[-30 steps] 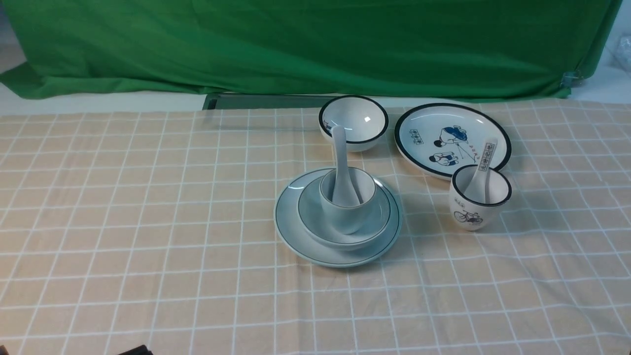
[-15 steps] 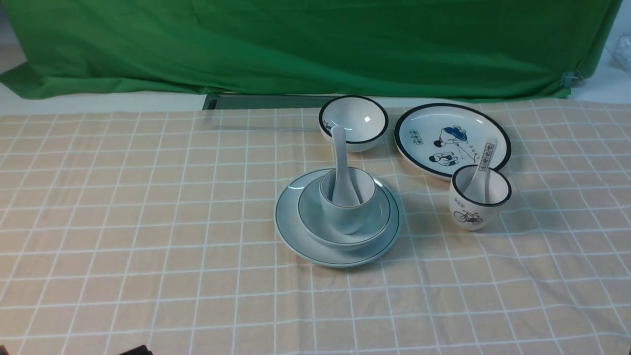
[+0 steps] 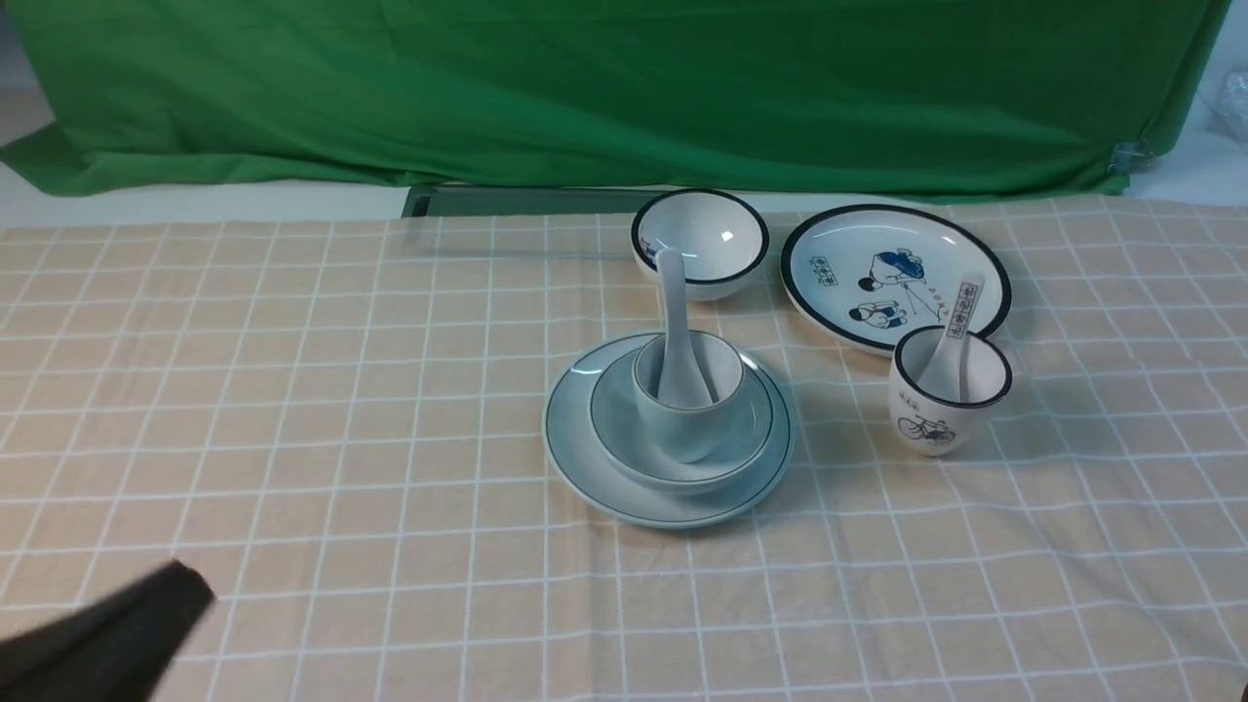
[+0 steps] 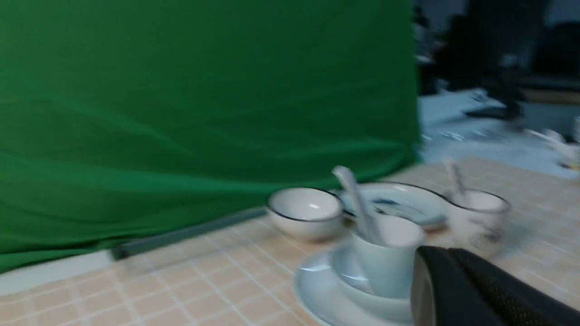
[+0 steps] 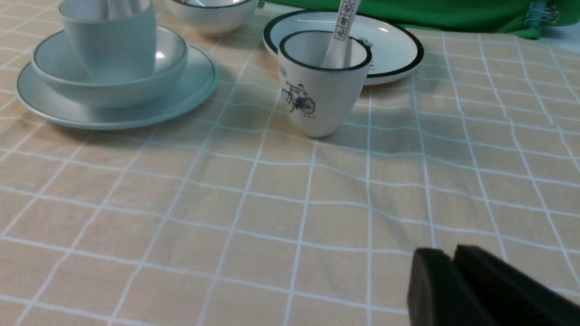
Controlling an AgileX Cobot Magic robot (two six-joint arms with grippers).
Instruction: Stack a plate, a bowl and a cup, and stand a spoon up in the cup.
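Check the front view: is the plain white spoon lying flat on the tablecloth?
No, the spoon stands in the cup, handle up.

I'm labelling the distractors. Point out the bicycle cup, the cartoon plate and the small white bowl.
bicycle cup [image 3: 928,419]: front view, outer wall by the drawing.
cartoon plate [image 3: 858,244]: front view, bare face near far rim.
small white bowl [image 3: 697,234]: front view, inside wall.

The worktop [image 3: 292,409] wears a peach cloth with a white grid; directly on it stand four pieces — the plate [image 3: 575,448] near its middle; a white bowl [image 3: 699,239] and a cartoon plate [image 3: 894,275] toward the far edge; a bicycle cup [image 3: 946,409] just right of the plate.
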